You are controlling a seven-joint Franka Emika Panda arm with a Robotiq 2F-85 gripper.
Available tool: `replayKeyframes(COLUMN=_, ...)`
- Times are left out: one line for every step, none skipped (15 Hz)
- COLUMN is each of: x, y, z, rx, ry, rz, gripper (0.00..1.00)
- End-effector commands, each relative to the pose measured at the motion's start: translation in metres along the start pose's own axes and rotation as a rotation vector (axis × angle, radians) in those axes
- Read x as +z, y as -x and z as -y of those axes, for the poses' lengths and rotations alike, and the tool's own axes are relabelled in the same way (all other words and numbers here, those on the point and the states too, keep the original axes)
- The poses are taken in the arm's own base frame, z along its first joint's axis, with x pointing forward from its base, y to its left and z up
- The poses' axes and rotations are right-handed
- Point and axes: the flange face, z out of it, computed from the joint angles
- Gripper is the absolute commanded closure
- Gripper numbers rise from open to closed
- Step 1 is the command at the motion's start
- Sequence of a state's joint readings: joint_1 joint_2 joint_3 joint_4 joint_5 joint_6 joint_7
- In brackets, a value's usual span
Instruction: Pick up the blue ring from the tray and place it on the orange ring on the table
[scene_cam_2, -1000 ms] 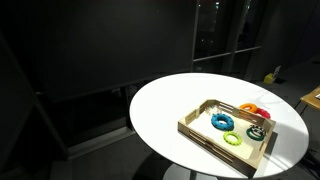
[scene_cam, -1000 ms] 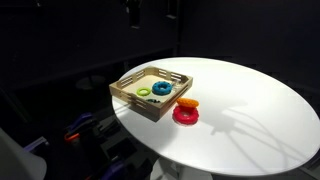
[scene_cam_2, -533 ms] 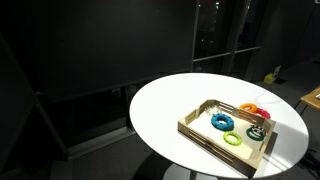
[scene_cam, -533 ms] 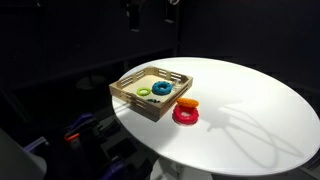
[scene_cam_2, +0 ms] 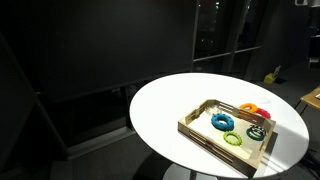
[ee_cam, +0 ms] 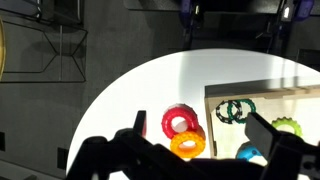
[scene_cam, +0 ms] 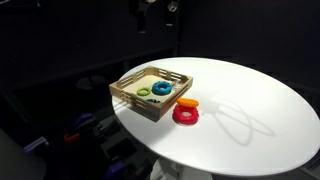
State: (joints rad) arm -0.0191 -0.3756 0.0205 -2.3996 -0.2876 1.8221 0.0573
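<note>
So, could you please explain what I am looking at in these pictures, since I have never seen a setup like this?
This is a single robot arm ending in a two-fingered gripper. Two pictures come from cameras standing in the dark room, looking at a round white table from different places. The third comes from a camera on the arm's wrist, looking down past the gripper's dark fingers. On the table stands a shallow wooden tray holding a blue ring and a green ring. The wrist view also shows a darker patterned ring in it. Beside the tray, on the bare table, an orange ring and a red ring lie close together. The gripper is open, holds nothing and hangs above the rings.
</note>
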Motion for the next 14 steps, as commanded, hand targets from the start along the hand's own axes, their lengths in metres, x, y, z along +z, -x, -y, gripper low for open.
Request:
replayKeyframes(x=-0.005, y=-0.017, z=0.009, rx=0.057, ry=-0.073, rz=-0.057, gripper=0.00)
replayKeyframes(x=-0.004, y=-0.020, z=0.012, rx=0.068, ry=-0.094, rz=-0.074, gripper=0.00)
replayKeyframes(x=-0.003, y=-0.023, z=0.015, rx=0.078, ry=-0.114, rz=-0.093, gripper=0.00)
replayKeyframes(x=-0.002, y=-0.026, z=0.018, rx=0.088, ry=-0.134, rz=-0.115, gripper=0.00)
replayKeyframes(x=0.000, y=-0.029, z=0.021, rx=0.098, ry=-0.149, rz=-0.134, gripper=0.00)
replayKeyframes(x=0.002, y=-0.032, z=0.024, rx=0.106, ry=-0.162, rz=-0.152, gripper=0.00)
replayKeyframes(x=0.004, y=-0.035, z=0.027, rx=0.117, ry=-0.172, rz=-0.168, gripper=0.00)
replayKeyframes(x=0.007, y=-0.038, z=0.030, rx=0.127, ry=-0.175, rz=-0.182, gripper=0.00)
replayKeyframes(x=0.009, y=-0.040, z=0.033, rx=0.128, ry=-0.174, rz=-0.185, gripper=0.00)
replayKeyframes(x=0.010, y=-0.042, z=0.034, rx=0.127, ry=-0.171, rz=-0.189, gripper=0.00)
replayKeyframes(x=0.009, y=-0.041, z=0.034, rx=0.113, ry=-0.169, rz=-0.186, gripper=0.00)
replayKeyframes(x=0.012, y=-0.041, z=0.031, rx=0.104, ry=-0.158, rz=-0.175, gripper=0.00)
replayKeyframes(x=0.013, y=-0.042, z=0.032, rx=0.101, ry=-0.157, rz=-0.174, gripper=0.00)
replayKeyframes(x=0.013, y=-0.042, z=0.033, rx=0.100, ry=-0.157, rz=-0.174, gripper=0.00)
